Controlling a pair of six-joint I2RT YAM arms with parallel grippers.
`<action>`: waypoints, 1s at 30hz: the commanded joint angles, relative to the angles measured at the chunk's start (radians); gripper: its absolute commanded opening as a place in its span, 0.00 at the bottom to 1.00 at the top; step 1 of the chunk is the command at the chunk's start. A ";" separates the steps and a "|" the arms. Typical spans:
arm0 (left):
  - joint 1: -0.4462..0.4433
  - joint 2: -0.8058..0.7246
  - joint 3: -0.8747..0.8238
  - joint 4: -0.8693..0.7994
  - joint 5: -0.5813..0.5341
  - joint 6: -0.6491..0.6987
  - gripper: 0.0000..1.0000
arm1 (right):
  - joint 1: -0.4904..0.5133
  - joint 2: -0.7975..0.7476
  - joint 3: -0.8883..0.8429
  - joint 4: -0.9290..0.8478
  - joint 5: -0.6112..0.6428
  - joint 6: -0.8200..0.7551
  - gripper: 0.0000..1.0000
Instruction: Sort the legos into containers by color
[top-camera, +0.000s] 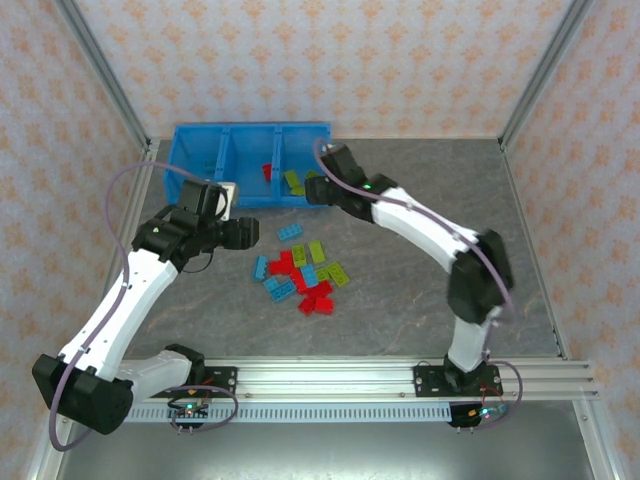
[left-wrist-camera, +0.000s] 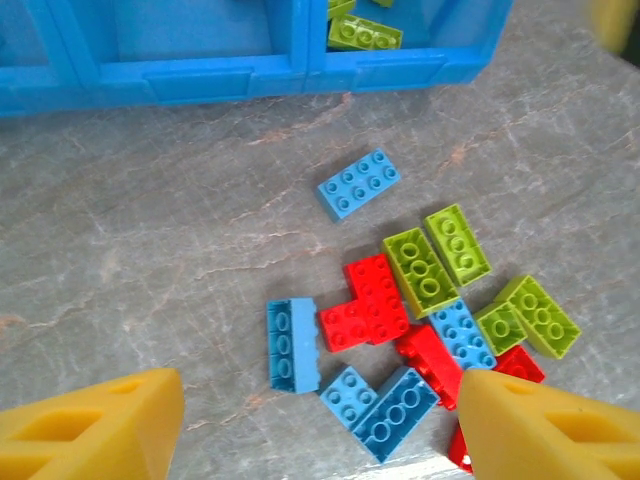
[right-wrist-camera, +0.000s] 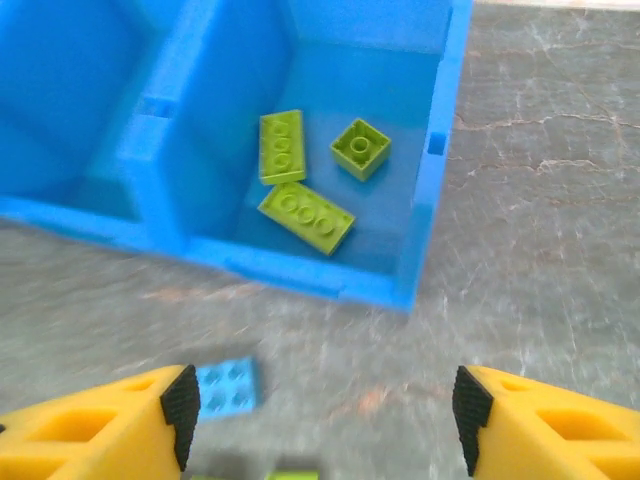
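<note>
No words or numbers can be read anywhere. The legos (left-wrist-camera: 375, 300) show only round bumps. The blue containers (top-camera: 195, 150) are plain, and the wall (top-camera: 300, 60) behind them has just a flower pattern.

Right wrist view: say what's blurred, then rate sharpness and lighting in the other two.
Right wrist: soft throughout, the light blue brick near the bottom edge smeared, the green bricks less so. Left wrist: loose bricks crisp, studs distinct. Top external: even light, no glare on the table.

Three compartments (right-wrist-camera: 440, 150), three lime bricks (right-wrist-camera: 305, 216) inside
</note>
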 joint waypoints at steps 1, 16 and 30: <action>-0.035 -0.021 -0.062 0.102 0.063 -0.131 0.73 | 0.008 -0.229 -0.213 0.104 -0.134 0.060 0.73; -0.267 0.290 -0.162 0.203 -0.222 -0.294 0.54 | 0.028 -0.607 -0.619 0.114 -0.140 0.213 0.78; -0.216 0.456 -0.186 0.200 -0.356 -0.325 0.49 | 0.032 -0.497 -0.541 0.106 -0.170 0.199 0.78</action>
